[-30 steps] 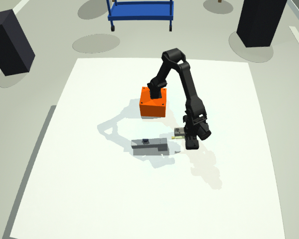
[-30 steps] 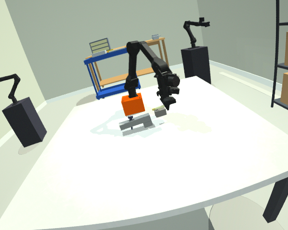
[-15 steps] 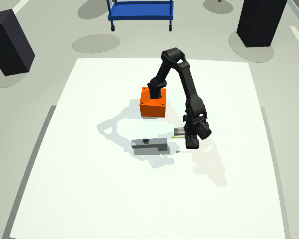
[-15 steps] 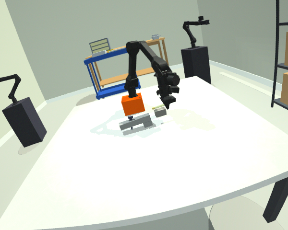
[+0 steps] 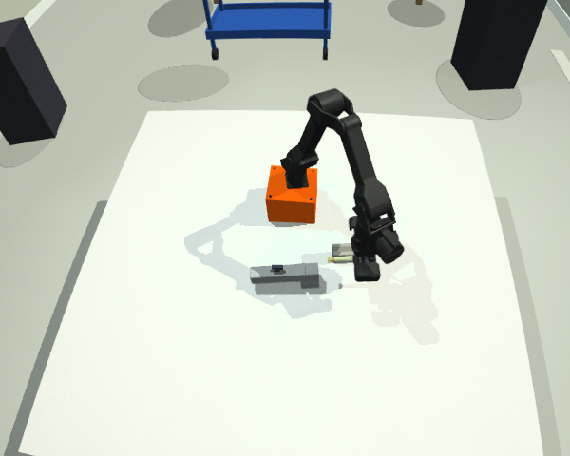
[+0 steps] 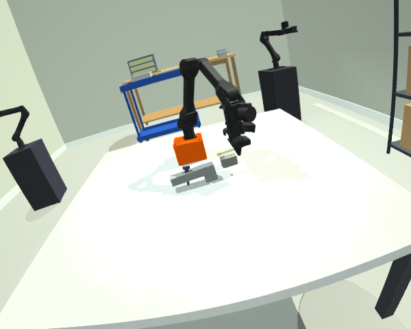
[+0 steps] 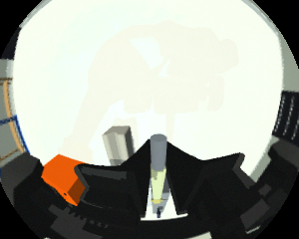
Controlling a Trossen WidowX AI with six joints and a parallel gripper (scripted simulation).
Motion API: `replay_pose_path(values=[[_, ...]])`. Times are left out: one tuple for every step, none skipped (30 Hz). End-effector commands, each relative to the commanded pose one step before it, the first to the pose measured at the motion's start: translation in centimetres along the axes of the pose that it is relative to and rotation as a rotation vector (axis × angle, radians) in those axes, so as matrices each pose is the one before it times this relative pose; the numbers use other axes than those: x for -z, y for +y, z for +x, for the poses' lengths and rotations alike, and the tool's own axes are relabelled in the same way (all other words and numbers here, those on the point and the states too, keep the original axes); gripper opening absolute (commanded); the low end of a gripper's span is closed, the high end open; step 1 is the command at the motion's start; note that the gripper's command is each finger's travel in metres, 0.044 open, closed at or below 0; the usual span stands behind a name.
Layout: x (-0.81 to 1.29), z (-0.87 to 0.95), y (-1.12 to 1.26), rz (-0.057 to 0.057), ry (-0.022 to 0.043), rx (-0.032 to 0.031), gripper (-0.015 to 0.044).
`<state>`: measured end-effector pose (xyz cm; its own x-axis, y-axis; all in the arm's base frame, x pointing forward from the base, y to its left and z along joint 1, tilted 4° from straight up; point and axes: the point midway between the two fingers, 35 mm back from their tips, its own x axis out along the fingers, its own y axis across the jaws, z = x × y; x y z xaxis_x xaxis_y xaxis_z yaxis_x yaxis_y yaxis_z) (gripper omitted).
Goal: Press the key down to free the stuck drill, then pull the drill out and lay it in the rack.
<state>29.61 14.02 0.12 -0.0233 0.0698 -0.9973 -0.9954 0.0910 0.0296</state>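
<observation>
So the gripper (image 5: 363,261) is clamped nearly all the way shut on the drill (image 5: 340,258), a skinny yellowish rod with a grey end. The wrist view shows it best: the drill (image 7: 159,173) runs straight out between the two fingers. It's out of the grey fixture block (image 5: 285,276) and up off the table, hanging just above the small grey rack (image 5: 343,248).

The thing that matters for the next bit, as I read it: the rack sits right below and a touch toward the arm's orange base (image 5: 292,200) from the gripper. The drill's long axis points sideways toward the fixture side, roughly level with the table and more or less along the rack's length in the top view. I'd guess it's mostly a straight lowering with a small nudge toward the base. From the exterior view the drill (image 6: 226,152) looks just over the rack (image 6: 229,161), not touching, though it's tiny so I wouldn't swear to that.

Head count: one drill, one rack, one fixture block with one dark key (image 5: 277,268) on top, one working arm. Two more arms on black pedestals stand off to the sides, nowhere near this.
</observation>
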Motion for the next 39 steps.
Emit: replay_pose_path(values=[[-0.190, 0.022, 0.703, 0.0027, -0.00484, 0.00420, 0.0000], [-0.012, 0.067, 0.211, 0.0000, -0.00002, -0.00016, 0.0000], [-0.015, 0.068, 0.215, 0.0000, -0.00002, -0.00016, 0.0000], [-0.018, 0.065, 0.211, 0.0000, -0.00002, -0.00016, 0.0000], [-0.020, 0.060, 0.206, 0.0000, -0.00002, -0.00015, 0.0000], [-0.021, 0.054, 0.204, 0.0000, -0.00002, -0.00015, 0.0000], [-0.022, 0.050, 0.201, 0.0000, -0.00002, -0.00015, 0.0000], [-0.024, 0.047, 0.200, 0.0000, -0.00002, -0.00015, 0.0000], [-0.025, 0.044, 0.200, 0.0000, -0.00003, -0.00015, 0.0000], [-0.026, 0.042, 0.199, 0.0000, -0.00003, -0.00015, 0.0000], [-0.027, 0.039, 0.197, 0.0000, -0.00003, -0.00015, 0.0000], [-0.028, 0.037, 0.196, 0.0000, -0.00003, -0.00014, 0.0000], [-0.029, 0.035, 0.195, 0.0000, -0.00003, -0.00014, 0.0000], [-0.031, 0.032, 0.195, 0.0000, -0.00003, -0.00014, 0.0000], [-0.032, 0.030, 0.194, 0.0000, -0.00003, -0.00014, 0.0000], [-0.033, 0.027, 0.193, 0.0000, -0.00003, -0.00014, 0.0000], [-0.035, 0.024, 0.191, 0.0000, -0.00003, -0.00014, 0.0000], [-0.036, 0.021, 0.189, 0.0000, -0.00003, -0.00014, 0.0000], [-0.038, 0.018, 0.189, 0.0000, -0.00004, -0.00014, 0.0000], [-0.040, 0.015, 0.188, 0.0000, -0.00004, -0.00014, 0.0000], [-0.042, 0.012, 0.186, 0.0000, -0.00004, -0.00014, 0.0000], [-0.044, 0.009, 0.183, 0.0000, -0.00004, -0.00013, 0.0000], [-0.045, 0.005, 0.181, 0.0000, -0.00004, -0.00013, 0.0000], [-0.047, 0.001, 0.179, 0.0000, -0.00004, -0.00013, 0.0000], [-0.050, -0.003, 0.177, 0.0000, -0.00004, -0.00013, 0.0000], [-0.052, -0.007, 0.176, 0.0000, -0.00005, -0.00013, 0.0000], [-0.055, -0.011, 0.172, 0.0000, -0.00005, -0.00012, 0.0000], [-0.058, -0.016, 0.169, 0.0000, -0.00005, -0.00012, 0.0000], [-0.061, -0.022, 0.166, 0.0000, -0.00005, -0.00012, 0.0000], [-0.065, -0.028, 0.162, 0.0000, -0.00005, -0.00012, 0.0000], [-0.069, -0.035, 0.157, 0.0000, -0.00006, -0.00011, 0.0000], [-0.074, -0.043, 0.149, 0.0000, -0.00006, -0.00011, 0.0000], [-0.079, -0.052, 0.136, 0.0000, -0.00006, -0.00010, 0.0000], [0.018, 0.060, -0.028, 0.0000, 0.00001, 0.00002, 0.0000], [0.023, 0.148, -0.036, 0.0000, 0.00002, 0.00001, 0.0000], [0.012, 0.198, -0.020, 0.0000, 0.00001, 0.00000, 0.0000], [-0.001, 0.217, -0.011, 0.0000, 0.00000, -0.00001, 0.0000], [-0.008, 0.272, -0.021, 0.0000, -0.00001, -0.00001, 0.0000], [-0.012, 0.214, -0.024, 0.0000, -0.00001, 0.00000, 0.0000]])
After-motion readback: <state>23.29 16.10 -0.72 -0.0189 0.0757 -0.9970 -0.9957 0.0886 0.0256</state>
